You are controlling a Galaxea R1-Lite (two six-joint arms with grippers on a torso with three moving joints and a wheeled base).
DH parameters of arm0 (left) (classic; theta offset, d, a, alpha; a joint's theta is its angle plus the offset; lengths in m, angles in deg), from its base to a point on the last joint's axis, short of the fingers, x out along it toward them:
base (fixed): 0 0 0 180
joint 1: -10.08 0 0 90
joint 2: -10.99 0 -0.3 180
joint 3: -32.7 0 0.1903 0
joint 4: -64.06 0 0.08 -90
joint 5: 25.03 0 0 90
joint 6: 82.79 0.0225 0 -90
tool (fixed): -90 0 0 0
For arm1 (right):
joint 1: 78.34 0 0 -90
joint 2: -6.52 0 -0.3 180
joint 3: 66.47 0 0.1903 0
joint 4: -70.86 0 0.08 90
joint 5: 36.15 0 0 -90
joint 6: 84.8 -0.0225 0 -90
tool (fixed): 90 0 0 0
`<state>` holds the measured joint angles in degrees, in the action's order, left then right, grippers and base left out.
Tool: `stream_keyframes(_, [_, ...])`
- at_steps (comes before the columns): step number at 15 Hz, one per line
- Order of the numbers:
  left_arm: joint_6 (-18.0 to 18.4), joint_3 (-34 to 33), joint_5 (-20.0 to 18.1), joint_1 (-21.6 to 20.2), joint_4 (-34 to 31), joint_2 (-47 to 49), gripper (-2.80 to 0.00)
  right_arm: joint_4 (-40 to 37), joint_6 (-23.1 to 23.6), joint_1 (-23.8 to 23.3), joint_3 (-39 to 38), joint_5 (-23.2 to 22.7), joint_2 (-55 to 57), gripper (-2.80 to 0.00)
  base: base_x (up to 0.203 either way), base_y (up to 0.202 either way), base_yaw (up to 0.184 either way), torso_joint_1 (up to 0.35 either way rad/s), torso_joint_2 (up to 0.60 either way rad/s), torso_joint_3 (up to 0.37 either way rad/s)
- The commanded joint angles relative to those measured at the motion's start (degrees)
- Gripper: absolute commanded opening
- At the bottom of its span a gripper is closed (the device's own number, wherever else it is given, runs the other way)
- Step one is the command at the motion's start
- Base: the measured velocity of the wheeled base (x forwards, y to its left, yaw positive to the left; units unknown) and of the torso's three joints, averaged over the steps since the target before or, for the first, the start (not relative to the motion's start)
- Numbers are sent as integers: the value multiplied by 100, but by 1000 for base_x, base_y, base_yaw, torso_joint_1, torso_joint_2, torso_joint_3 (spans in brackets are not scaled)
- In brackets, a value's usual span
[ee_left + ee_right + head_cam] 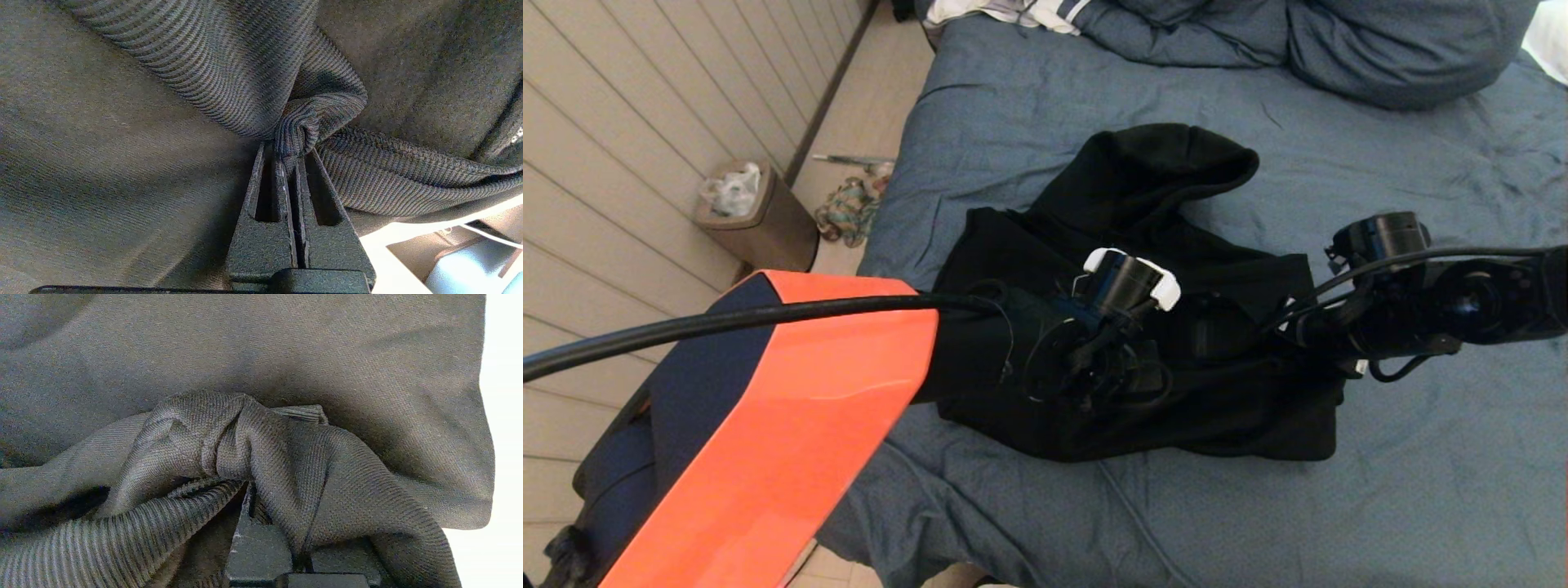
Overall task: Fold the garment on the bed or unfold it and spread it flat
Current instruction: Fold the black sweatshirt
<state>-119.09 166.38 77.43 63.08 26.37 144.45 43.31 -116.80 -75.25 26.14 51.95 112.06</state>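
The black hooded garment (1143, 188) lies crumpled in the middle of the bed (1421, 457), hood towards the pillows. Both arms reach down onto its near half. My left gripper (289, 157) is shut on a pinch of the ribbed hem (310, 118); in the head view its wrist (1131, 282) stands over the garment's middle. My right gripper (282, 514) is shut on a bunched fold of the garment (327, 465), which drapes over one finger; its wrist (1380, 241) hangs over the garment's right edge. In the head view both sets of fingertips are hidden.
Blue pillows (1405, 49) and a white striped cloth (1013, 12) lie at the head of the bed. The bed's left edge drops to the floor, where a waste bin (756, 216) and a bundle of coloured cloth (849, 208) sit by the wall.
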Motion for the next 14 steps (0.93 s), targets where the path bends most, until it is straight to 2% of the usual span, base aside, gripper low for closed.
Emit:
stream_keyframes(1, [-18,-1,11,-66,-2,-44,-280,-4,-17,8,-16,-3,10,-280,0,0,0,0,0,0])
stream_keyframes(5, [115,-1,18,-359,136,-222,-280,-4,-26,8,-7,-3,1,-280,0,0,0,0,0,0])
stream_keyframes(11, [547,-1,-47,-1695,452,-1331,-280,14,37,-72,133,14,-34,-280,0,0,0,0,0,0])
stream_keyframes(14, [753,-1,-68,-1992,656,-1716,-280,14,36,-71,133,23,-26,-280,0,0,0,0,0,0])
